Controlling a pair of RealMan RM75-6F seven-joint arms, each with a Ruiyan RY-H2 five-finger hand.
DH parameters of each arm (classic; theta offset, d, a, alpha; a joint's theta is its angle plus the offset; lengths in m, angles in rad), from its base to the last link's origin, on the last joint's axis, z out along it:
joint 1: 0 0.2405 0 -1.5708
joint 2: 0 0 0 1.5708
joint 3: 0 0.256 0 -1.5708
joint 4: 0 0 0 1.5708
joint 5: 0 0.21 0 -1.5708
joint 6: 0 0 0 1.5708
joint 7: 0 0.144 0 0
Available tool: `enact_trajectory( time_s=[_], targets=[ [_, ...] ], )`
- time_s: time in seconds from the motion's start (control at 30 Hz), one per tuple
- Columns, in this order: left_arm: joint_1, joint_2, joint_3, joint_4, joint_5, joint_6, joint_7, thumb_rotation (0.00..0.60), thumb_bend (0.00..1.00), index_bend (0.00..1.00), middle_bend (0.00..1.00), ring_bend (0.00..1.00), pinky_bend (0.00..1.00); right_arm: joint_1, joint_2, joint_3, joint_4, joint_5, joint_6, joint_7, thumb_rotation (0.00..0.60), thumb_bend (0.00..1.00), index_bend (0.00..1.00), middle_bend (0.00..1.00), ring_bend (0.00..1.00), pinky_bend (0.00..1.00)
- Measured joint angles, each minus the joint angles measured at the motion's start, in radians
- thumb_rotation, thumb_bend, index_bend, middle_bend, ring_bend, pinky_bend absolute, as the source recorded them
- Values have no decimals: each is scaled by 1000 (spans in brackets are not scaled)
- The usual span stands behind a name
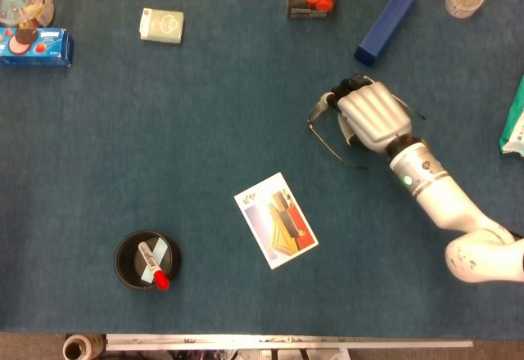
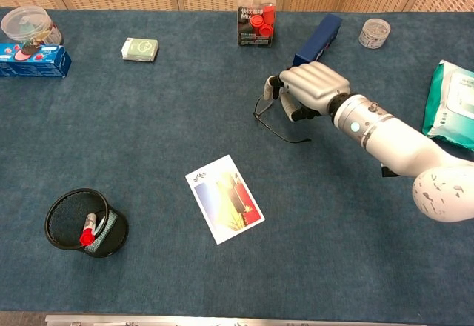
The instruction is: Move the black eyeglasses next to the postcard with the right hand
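Our right hand (image 1: 372, 114) has its fingers curled around the black eyeglasses (image 1: 327, 135) right of centre, one temple trailing free, presumably so we can carry them to the postcard (image 1: 276, 220) lower down, still well apart. The blue felt surface (image 1: 164, 147) fills the frame; slatted panels back it.

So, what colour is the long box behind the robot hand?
The box is dark blue, clearest in the chest view, beyond the robot hand.
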Motion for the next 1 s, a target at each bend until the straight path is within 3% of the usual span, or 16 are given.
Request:
enact_trajectory(
  time_s=[0.47, 1.0],
  targets=[
    [-2, 1, 3, -1, 2, -8, 4, 600, 1, 569, 456, 379, 463, 21, -51, 19, 86, -53, -11, 87, 600, 749, 365, 382, 256, 430],
    [-4, -6, 6, -3, 2, -13, 27, 600, 1, 568, 456, 379, 463, -16, 34, -10, -87, -144, 84, 65, 600, 747, 365, 382, 253, 430]
  ],
)
